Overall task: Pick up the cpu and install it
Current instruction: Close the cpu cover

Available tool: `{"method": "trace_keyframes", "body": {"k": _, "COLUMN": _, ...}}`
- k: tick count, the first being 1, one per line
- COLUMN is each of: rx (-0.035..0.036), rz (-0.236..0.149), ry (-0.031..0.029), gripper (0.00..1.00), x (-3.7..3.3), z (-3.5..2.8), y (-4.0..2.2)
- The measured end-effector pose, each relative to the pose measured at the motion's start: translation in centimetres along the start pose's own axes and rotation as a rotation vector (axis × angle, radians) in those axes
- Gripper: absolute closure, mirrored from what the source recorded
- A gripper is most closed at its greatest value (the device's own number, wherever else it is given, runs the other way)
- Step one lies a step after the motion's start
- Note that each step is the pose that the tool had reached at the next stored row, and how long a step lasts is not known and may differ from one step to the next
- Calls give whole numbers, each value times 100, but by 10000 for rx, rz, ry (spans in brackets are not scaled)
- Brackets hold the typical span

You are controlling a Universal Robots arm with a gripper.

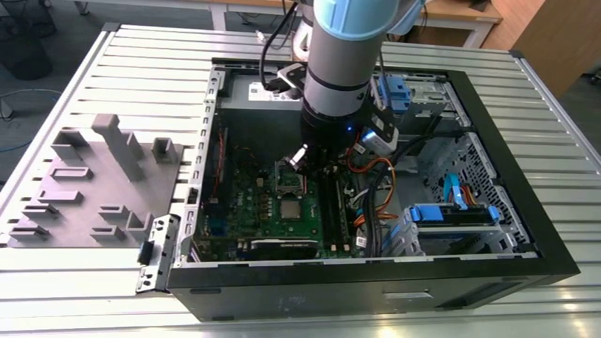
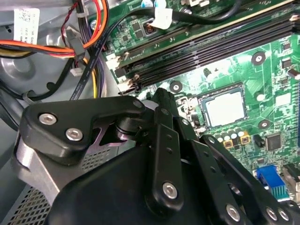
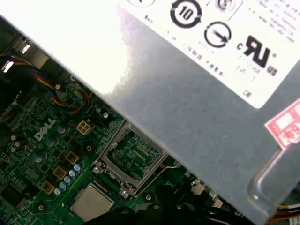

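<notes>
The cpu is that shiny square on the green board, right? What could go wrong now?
Yes. The cpu lies in its socket, but the metal frame beside it looks flipped open, so a bump might shift it. The end effector hangs low near the orange cables; it could snag them.

Exterior view above case point(image 1: 357, 292), both wrist views near motherboard point(image 2: 276, 65) point(image 3: 42, 140)

In the first wrist view the grey box point(image 3: 201, 103), cut off by the edges, covers part of the motherboard point(image 3: 51, 159); in the second wrist view the gripper point(image 2: 183, 154) is cut off too.
</notes>
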State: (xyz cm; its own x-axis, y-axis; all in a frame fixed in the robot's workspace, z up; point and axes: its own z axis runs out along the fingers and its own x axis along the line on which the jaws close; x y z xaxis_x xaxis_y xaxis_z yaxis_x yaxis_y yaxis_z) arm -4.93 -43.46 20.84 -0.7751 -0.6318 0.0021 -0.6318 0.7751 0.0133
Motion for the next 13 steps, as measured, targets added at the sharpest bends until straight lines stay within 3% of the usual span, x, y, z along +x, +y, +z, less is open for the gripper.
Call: {"method": "trace_keyframes", "body": {"k": 13, "rx": 1, "rz": 0, "ry": -23, "gripper": 89, "x": 4, "z": 48, "y": 71}}
